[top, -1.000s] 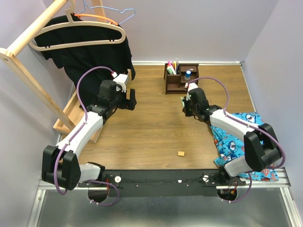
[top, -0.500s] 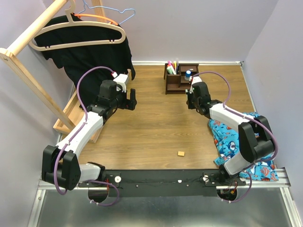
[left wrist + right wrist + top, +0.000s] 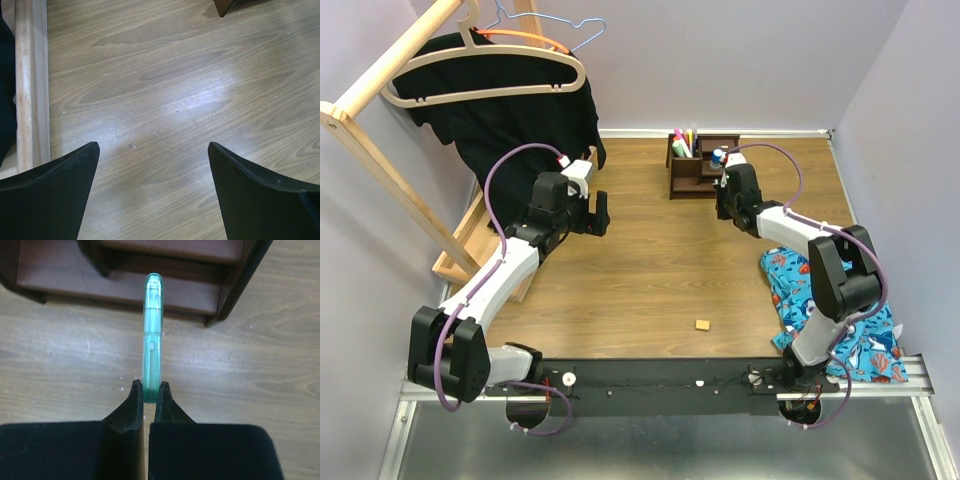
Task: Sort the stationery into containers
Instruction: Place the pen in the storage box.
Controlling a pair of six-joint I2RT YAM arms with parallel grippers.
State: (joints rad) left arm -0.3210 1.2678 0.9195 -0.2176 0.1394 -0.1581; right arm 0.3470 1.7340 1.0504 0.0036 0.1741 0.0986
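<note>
Organizer (image 3: 75,272) cut off by the right wrist view's top edge. Rear end of green pen (image 3: 152,335) hidden between fingers of right hand (image 3: 148,388). Overhead, stored pens (image 3: 683,141) too small to distinguish.

Both arms reach forward, left gripper (image 3: 152,150) spread wide, right gripper (image 3: 149,388) pinched narrow and extended farther.

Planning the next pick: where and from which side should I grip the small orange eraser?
Probably from straight above, closing across two opposite side faces of the eraser: it lies flat and low on the table, with nothing beside it.
</note>
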